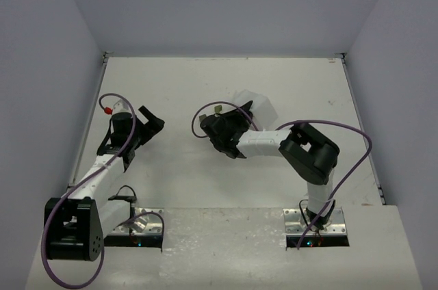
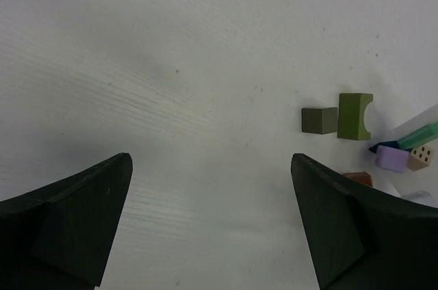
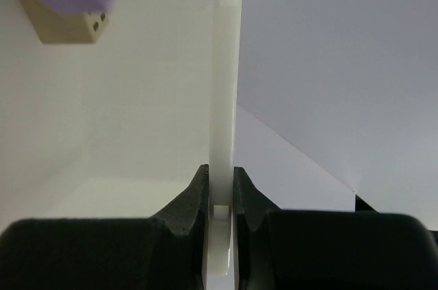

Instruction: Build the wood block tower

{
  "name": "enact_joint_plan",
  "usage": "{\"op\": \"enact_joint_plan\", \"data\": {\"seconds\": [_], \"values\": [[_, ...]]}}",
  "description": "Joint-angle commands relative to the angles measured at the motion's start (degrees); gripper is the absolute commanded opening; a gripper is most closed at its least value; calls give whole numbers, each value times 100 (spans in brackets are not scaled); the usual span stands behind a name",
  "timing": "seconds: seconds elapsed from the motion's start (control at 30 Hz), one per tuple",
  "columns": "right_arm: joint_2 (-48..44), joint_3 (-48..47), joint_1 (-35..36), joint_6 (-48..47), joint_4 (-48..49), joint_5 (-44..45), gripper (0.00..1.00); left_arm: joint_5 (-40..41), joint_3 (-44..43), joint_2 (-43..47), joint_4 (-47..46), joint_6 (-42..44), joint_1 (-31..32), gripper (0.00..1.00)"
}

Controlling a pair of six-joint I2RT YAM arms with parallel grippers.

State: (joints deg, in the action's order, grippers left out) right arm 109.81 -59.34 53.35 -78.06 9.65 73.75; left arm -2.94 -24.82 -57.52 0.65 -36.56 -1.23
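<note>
Wood blocks lie loose on the table, shown best by the left wrist camera, where the left gripper gapes empty. The right wrist view shows the right gripper clamped on the white tray wall. Overhead, the right arm covers some of the blocks.

Left gripper hangs wide open; right gripper clamps the tray wall.

A white table stands inside a small booth. Plain pale grey-blue walls close three sides: the back wall, the left wall and the right wall. The light is soft and the shadows are faint. A thin strip, perhaps metal, borders the far edge.
</note>
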Motion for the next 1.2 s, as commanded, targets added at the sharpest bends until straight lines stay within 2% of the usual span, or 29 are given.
{"op": "enact_joint_plan", "data": {"seconds": [0.0,0.2,0.37,0.7,0.93,1.03,1.17], "values": [[308,-117,219,193,-507,-346,0,-199,-54,-358,-607,-68,-44,100],[420,-215,332,359,-614,-486,1,-293,63,-378,-777,-82,-26,100],[275,-416,327,1076,-1595,-746,1,-304,134,-300,-756,-64,-35,100],[-502,-522,86,1460,-1592,-1169,0,-281,191,-230,-728,-74,-26,100],[-1045,-815,-658,1927,-1407,-1721,0,-207,144,-81,-568,-22,-35,100],[-1409,-752,-1018,2010,-788,-1922,0,-192,132,128,-508,-10,-26,100],[-1536,-1094,-1480,2917,-674,-2544,0,-155,53,357,-378,-8,-27,100]]}}
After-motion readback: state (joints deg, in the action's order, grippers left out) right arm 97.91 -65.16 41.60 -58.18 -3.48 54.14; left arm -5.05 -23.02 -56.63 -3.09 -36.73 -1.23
